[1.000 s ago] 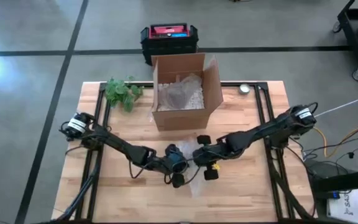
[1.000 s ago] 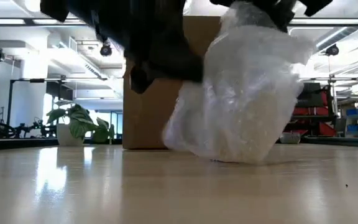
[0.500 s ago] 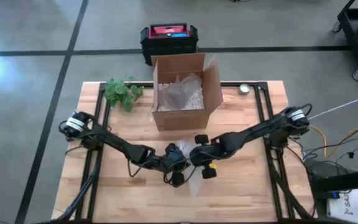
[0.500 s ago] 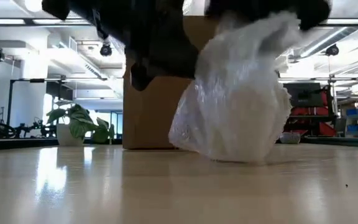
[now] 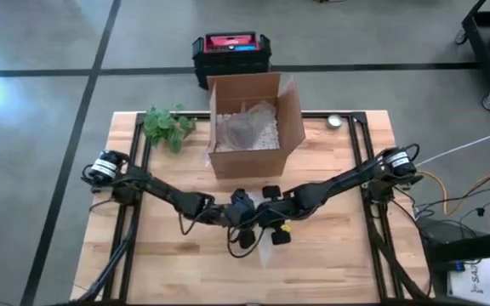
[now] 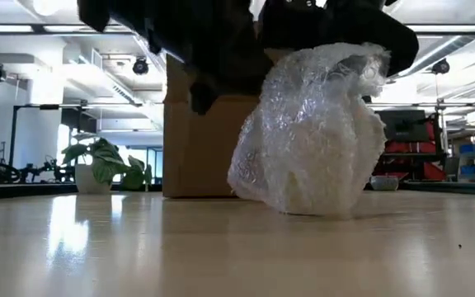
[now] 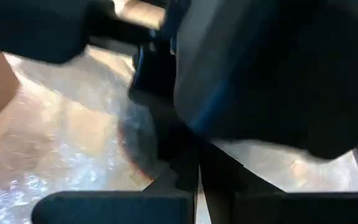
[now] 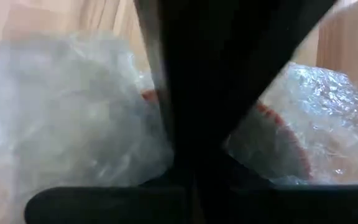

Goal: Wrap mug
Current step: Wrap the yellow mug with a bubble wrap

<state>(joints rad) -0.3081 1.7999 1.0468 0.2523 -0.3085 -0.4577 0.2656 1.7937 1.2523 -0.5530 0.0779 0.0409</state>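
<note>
mug point(image 8: 278, 134) sits hidden inside a lump of bubble wrap point(image 6: 308, 136) near the middle of the table point(image 5: 339, 255), a little toward the front edge and just in front of the cardboard box point(image 5: 249, 123). only a red-brown curved rim shows through the plastic in the right wrist view, so which way the mug points and how its long axis lies cannot be told. in the low view the bundle stands taller than wide, resting on the table with its bulk leaning slightly to one side.

the left gripper point(image 5: 243, 229) reaches in from the left edge, its arm stretched low and slanting toward the centre, and meets the bundle from that side. the right gripper point(image 5: 272, 217) comes in from the right edge in the same low, long slant and is over the top of the bundle. the two are crowded together above the wrap, touching or nearly so. whether either gripper's fingers are spread or pinched cannot be told: the wrist views are filled with dark parts.

the box is open at the top and holds pale packing material. a small green plant point(image 5: 167, 126) stands near the back left corner, and a small round tin point(image 5: 336, 121) lies near the back right corner.
</note>
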